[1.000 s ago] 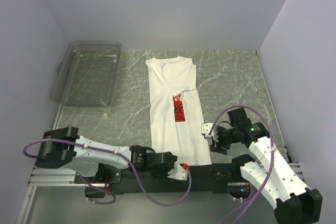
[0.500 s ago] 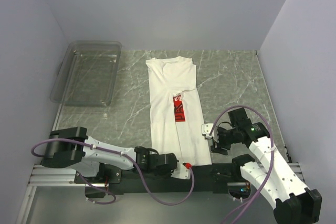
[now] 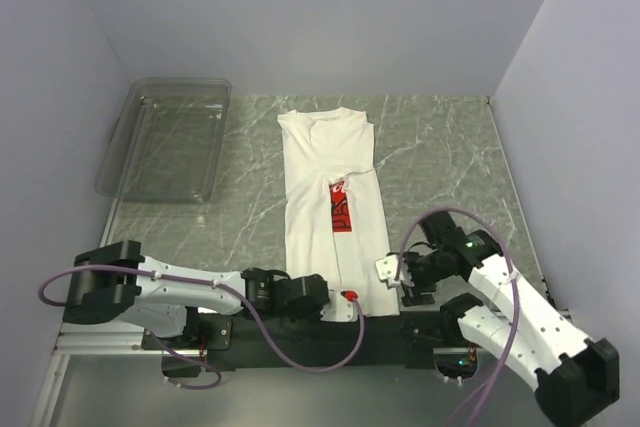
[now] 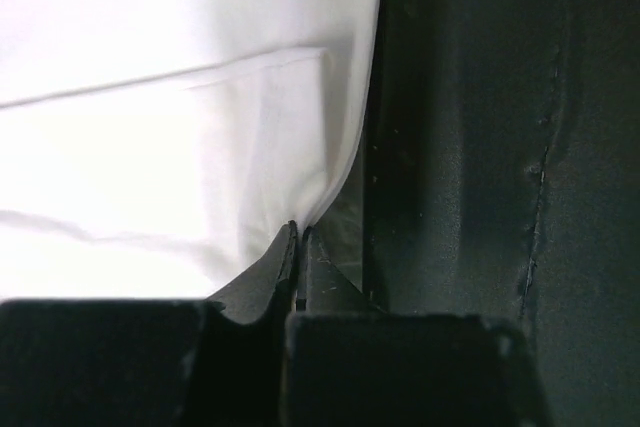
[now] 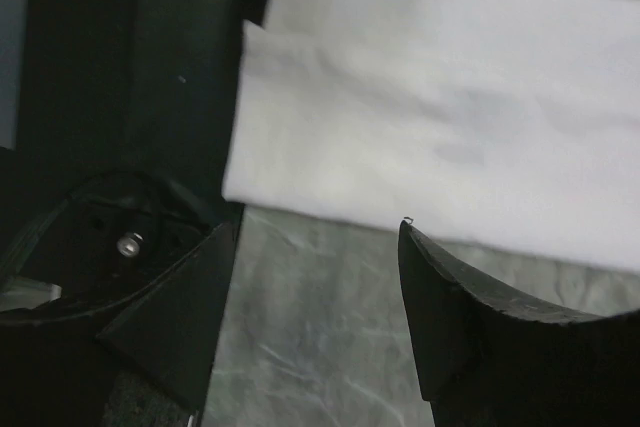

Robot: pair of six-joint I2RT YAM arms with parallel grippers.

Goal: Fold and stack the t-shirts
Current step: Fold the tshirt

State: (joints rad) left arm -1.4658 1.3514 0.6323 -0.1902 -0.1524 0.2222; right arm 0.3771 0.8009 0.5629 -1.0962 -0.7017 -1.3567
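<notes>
Left fingers (image 4: 297,247) clenched on the near hem corner of the white t-shirt (image 3: 330,187). Right fingers (image 3: 390,275) spread open, the hem's other corner just beyond their tips. T-shirt lies folded narrow on the table (image 3: 440,157), stretching away from both; clear bin (image 3: 165,142) far beyond the left fingers.

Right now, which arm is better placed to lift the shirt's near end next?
Left. The left tool is closed at the near hem of the t-shirt, seemingly pinching it; the right tool hangs open near the hem, gripping nothing.
</notes>
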